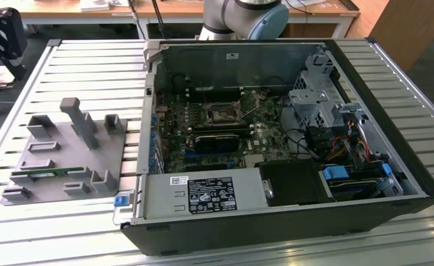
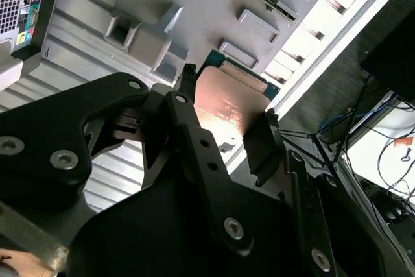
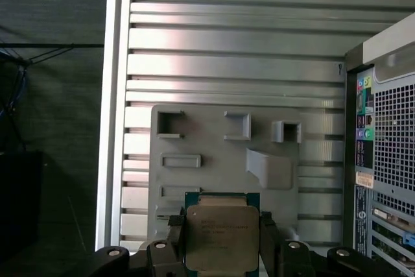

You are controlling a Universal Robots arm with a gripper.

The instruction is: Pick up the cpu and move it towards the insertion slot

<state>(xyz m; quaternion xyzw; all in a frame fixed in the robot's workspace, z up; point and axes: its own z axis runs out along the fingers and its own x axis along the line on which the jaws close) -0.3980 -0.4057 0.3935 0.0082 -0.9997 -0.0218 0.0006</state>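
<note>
The cpu, a silver square with a thin green rim, sits between my gripper's two black fingers, which are shut on its opposite edges. In the second wrist view the cpu reflects warm light, and the gripper clamps it above the grey fixture plate. The held chip hangs over that plate. The insertion slot, a black square socket in a silvery bracket, lies on the motherboard inside the open computer case.
The grey fixture plate with upright posts and pockets lies on the slatted metal table, at the exterior view's left of the case. A green memory stick rests on it. The case's rear panel stands beside the plate. The arm's base stands behind the case.
</note>
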